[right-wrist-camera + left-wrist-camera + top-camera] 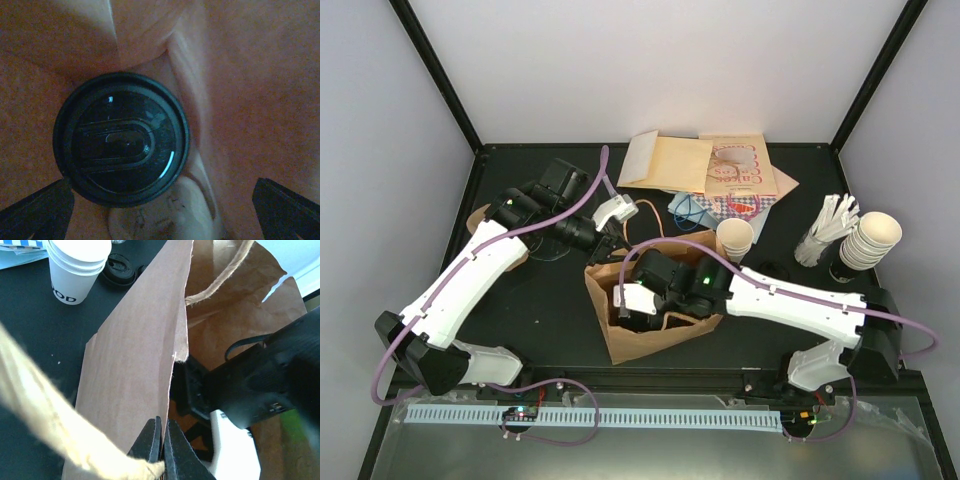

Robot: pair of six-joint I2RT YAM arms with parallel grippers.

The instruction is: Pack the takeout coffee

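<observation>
Takeout coffee (pixel 121 139) sat lidded inside the brown paper bag (pixel 640 340), centre of frame. The right claw (pixel 162 192) gaped wide just above it, while the left claw (pixel 162 432) pinched the bag's edge.

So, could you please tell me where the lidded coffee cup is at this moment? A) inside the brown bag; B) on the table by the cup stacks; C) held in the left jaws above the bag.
A: in the right wrist view the cup, lid on, sits ringed by the brown paper of the bag.
</observation>
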